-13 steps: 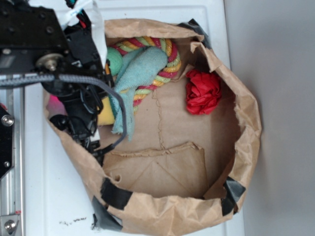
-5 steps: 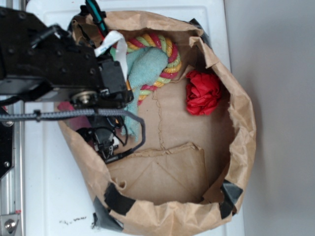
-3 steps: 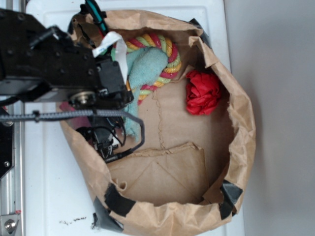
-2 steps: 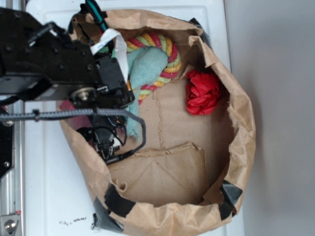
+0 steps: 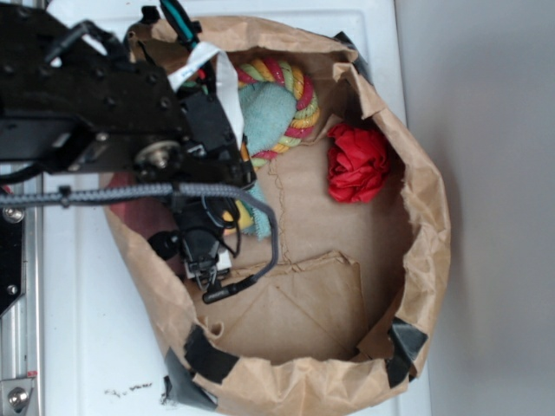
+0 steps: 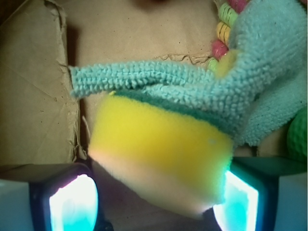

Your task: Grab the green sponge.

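Observation:
The green sponge (image 6: 159, 144) fills the middle of the wrist view: a yellow foam block with a thin dark-green side along its top edge, under a teal cloth (image 6: 192, 82). My gripper (image 6: 154, 204) is open, one finger on each side of the sponge. The right finger (image 6: 236, 202) is at the sponge's corner, while a gap shows beside the left finger (image 6: 72, 204). In the exterior view only a bit of the sponge (image 5: 245, 217) peeks out beside the black arm, and the gripper (image 5: 211, 251) sits low inside the brown paper bag (image 5: 434, 217).
A red-yellow-green rope ring (image 5: 299, 91) with the teal cloth (image 5: 270, 108) over it lies at the bag's back. A red crumpled flower-like thing (image 5: 357, 162) sits to the right. A mint-green ball (image 6: 299, 137) is at the wrist view's right edge. A folded paper flap (image 5: 286, 303) covers part of the bag's floor.
The arm has moved down and to the right inside the bag, covering the cloth's tail. A bit of yellow sponge now shows beside it.

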Controlling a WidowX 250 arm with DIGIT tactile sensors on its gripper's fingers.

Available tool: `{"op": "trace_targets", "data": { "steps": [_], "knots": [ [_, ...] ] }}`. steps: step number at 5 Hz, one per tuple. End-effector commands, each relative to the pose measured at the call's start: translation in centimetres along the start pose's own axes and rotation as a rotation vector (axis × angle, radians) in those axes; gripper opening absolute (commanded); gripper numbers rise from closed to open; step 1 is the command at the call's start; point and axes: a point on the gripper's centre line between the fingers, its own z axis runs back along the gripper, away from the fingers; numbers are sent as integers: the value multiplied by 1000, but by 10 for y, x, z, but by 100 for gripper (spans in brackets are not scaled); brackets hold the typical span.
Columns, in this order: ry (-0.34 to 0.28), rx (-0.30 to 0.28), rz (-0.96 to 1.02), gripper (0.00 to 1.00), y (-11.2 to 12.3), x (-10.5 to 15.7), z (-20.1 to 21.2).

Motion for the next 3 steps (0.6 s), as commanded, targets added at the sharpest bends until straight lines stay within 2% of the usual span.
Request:
{"op": "trace_targets", "data": {
  "steps": [1,3],
  "knots": [
    [-79,4,20,100,0,19,13],
    [-77,36,38,100,-1,27,1]
  ]
}}
